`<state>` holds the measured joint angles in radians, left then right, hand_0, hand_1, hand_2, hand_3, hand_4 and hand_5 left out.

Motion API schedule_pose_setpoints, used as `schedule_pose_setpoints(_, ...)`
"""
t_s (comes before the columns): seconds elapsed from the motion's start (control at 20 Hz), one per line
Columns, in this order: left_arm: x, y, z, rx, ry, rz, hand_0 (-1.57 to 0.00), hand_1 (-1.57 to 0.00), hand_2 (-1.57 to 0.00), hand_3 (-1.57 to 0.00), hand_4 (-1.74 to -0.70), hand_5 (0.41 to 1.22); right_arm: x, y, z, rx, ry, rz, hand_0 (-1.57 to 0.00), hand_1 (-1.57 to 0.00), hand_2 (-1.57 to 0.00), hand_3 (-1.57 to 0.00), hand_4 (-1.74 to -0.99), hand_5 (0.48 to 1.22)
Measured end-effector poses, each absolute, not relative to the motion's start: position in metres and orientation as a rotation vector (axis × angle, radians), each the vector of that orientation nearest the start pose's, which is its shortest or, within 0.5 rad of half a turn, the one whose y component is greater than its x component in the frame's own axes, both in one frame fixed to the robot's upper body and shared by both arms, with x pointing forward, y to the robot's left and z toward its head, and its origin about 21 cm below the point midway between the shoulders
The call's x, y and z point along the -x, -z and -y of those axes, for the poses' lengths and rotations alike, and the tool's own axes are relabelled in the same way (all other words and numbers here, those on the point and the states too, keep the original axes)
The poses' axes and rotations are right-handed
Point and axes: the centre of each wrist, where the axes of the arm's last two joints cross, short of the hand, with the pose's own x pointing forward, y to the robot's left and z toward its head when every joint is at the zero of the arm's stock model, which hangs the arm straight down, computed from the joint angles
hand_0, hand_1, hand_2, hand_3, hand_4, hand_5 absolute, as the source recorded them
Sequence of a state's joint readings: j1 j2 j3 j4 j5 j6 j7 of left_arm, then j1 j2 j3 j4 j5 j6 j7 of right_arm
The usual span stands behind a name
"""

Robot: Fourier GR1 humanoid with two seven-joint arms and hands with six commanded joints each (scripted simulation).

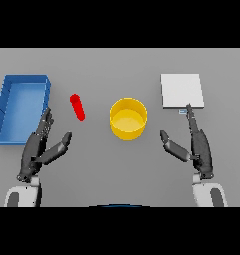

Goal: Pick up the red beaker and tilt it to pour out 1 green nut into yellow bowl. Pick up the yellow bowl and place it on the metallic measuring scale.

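The red beaker (77,106) is a small red cylinder standing upright on the grey table left of centre. A round yellow bowl (128,118) stands mid-table; nothing shows inside it. At the right back sits the metallic measuring scale (181,90), a pale square plate. My left hand (39,146) rests open at the lower left, fingers straight, its fingertips a short way left of and below the beaker. On the lower right my right hand (198,143) is open too, fingertips reaching just short of the scale's front edge. No green nut can be seen.
A blue rectangular bin (4,102) stands at the far left, just beyond my left hand.
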<state>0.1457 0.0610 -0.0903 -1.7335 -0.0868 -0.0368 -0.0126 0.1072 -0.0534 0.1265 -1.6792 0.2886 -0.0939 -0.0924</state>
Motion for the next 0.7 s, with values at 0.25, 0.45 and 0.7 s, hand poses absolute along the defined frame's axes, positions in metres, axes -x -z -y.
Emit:
schedule_pose_setpoints(0.25,-0.216,-0.012,-0.231,-0.084,0.214,1.551,0.0,0.0,0.0,0.0,-1.16,0.602,-0.215,-0.005,0.221,0.254,-0.256,1.664,0.0,0.0,0.0,0.0,-1.199,0.603)
schedule_pose_setpoints(0.45,-0.232,-0.003,-0.221,-0.072,0.245,1.537,0.0,0.0,0.0,0.0,-1.21,0.615,-0.217,-0.007,0.222,0.231,-0.253,1.671,0.0,0.0,0.0,0.0,-1.236,0.623)
schedule_pose_setpoints(0.7,-0.265,0.011,-0.217,-0.118,0.272,1.534,0.0,0.0,0.0,0.0,-1.24,0.641,-0.212,-0.011,0.223,0.197,-0.259,1.71,0.0,0.0,0.0,0.0,-1.273,0.632)
